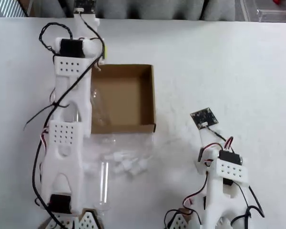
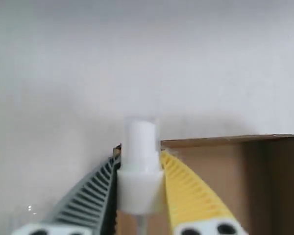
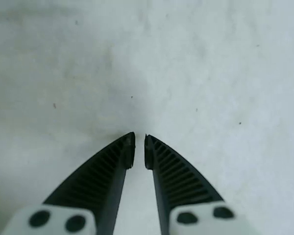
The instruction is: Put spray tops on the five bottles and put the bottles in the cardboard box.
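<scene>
Spray top (image 2: 139,166): white, upright, at lower centre of the left wrist view. It is pinched in the left gripper (image 2: 140,152). The grey finger (image 2: 95,191) presses its one side and the yellow finger (image 2: 191,196) the other, both touching its flared collar. The narrower head stands above the fingertips and clear of them. A thin tube shows under the collar at the bottom edge of the frame.

Cardboard box (image 2: 235,171): open, lower right of that view, just beside the yellow finger. Its near corner lies directly behind the held top. In the high view the box (image 1: 124,98) sits at centre-left of the frame, with the left arm (image 1: 66,133) running along its left side from the bottom edge to the top.

Loose spray tops (image 1: 128,162): small white cluster on the table (image 1: 229,57), just below the box in the high view. A clear bottle (image 1: 104,183) lies on its side below them, next to the left arm.

Right gripper (image 3: 139,144): black fingers (image 3: 103,181) drawn almost together, only a thin slit between the tips, nothing held. Bare white table surface beneath them. The right arm (image 1: 224,176) is at lower right of the high view, well apart from the box and the tops.
</scene>
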Robot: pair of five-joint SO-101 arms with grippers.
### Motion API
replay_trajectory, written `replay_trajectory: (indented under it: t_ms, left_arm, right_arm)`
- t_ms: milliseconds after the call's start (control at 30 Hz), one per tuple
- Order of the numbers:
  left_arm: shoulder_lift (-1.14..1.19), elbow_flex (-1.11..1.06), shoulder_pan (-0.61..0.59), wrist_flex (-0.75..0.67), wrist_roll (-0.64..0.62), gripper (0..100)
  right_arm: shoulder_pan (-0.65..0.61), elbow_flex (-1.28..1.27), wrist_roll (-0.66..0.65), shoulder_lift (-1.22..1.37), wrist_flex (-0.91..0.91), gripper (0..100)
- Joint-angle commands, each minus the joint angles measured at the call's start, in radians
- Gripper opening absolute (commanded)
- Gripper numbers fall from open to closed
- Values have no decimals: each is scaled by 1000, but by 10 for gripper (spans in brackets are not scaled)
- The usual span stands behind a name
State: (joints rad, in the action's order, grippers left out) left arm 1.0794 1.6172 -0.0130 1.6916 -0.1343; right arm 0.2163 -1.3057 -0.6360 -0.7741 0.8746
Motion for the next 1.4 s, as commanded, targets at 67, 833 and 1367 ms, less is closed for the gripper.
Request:
replay_trajectory:
  t_ms: [67,833,1367]
  left_arm:
    - [-93,55,18,48,-112,17]
    - [-208,20,76,101,-169,15]
    - [-209,-72,84,103,-170,15]
  right_arm:
    - [-2,5,2,-12,-16,16]
    - [-1,5,-2,-12,-30,16]
    - [-2,5,-2,-10,-39,16]
